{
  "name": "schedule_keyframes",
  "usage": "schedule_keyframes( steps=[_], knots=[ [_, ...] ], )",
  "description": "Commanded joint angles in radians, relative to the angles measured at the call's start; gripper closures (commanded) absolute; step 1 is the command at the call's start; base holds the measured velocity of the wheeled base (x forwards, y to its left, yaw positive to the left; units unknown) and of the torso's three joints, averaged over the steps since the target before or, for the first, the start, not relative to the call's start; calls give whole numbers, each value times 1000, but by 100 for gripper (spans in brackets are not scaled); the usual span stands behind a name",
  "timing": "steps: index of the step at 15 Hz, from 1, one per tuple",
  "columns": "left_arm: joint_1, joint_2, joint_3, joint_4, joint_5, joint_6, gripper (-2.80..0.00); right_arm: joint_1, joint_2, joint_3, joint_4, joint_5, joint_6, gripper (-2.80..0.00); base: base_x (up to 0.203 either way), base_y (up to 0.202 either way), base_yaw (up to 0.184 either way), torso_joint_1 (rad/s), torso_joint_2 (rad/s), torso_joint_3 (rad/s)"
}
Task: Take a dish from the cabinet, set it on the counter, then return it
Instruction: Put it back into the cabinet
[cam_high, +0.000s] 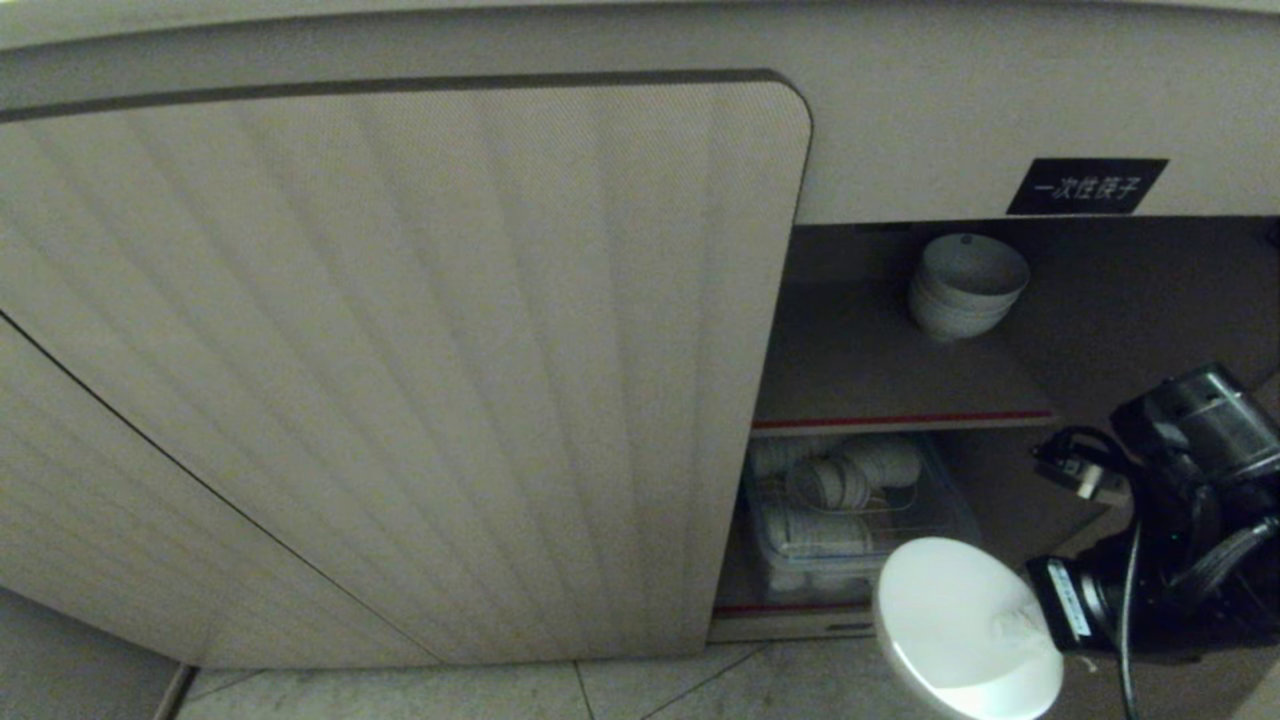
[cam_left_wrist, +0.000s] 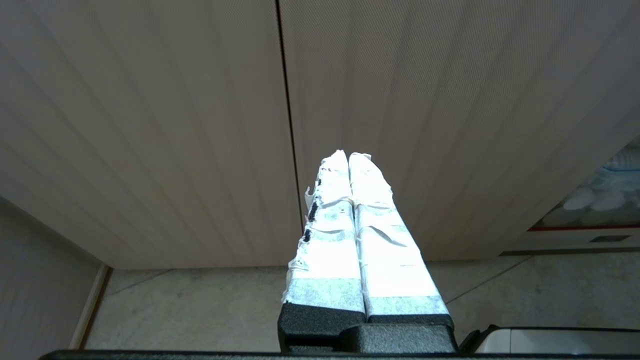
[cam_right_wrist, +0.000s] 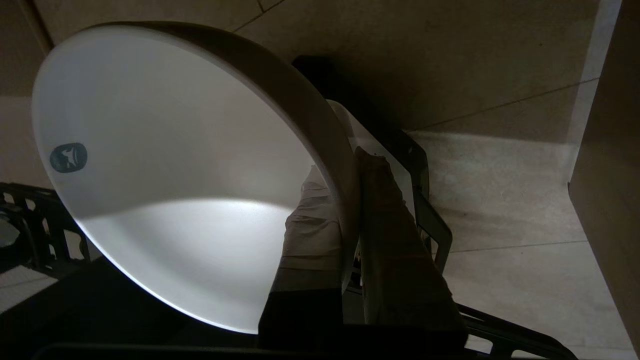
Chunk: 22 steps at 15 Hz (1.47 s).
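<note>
The left gripper (cam_left_wrist: 350, 160) hangs idle in front of the ribbed door (cam_high: 400, 350), its taped fingers (cam_left_wrist: 330, 225) pressed together on nothing, so it poses little risk. To the right of the door, the cabinet (cam_high: 900, 380) stands open with a stack of white bowls (cam_high: 965, 285) on its red-edged shelf and more dishes in a clear bin (cam_high: 850, 520) below. Further right, low over the tiled floor (cam_high: 500, 695), the right gripper (cam_right_wrist: 350, 170) holds the bowl (cam_high: 960, 625) by its rim alone, one finger inside and one outside, nearly closed on the thin wall. That pinch is the weak point: the bowl sits tilted on a smooth glazed edge, so a quick swing could let it pivot or slip and break on the tiles. It could also clip the shelf edge or the door.
</note>
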Motion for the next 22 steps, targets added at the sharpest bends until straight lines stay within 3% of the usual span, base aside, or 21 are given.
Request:
schedule_keyframes(
  steps=[1,4,13,22],
  knots=[
    [0,0,0,-1,0,0,0,-1,43,-39,-2,-7,31,0,0,0,0,0,0,0],
    [0,0,0,0,0,0,0,-1,67,-99,2,-17,84,0,0,0,0,0,0,0],
    [0,0,0,0,-1,0,0,-8,63,-111,-45,-27,234,0,0,0,0,0,0,0],
    [0,0,0,0,-1,0,0,-24,88,-161,-80,-57,286,0,0,0,0,0,0,0]
  ],
)
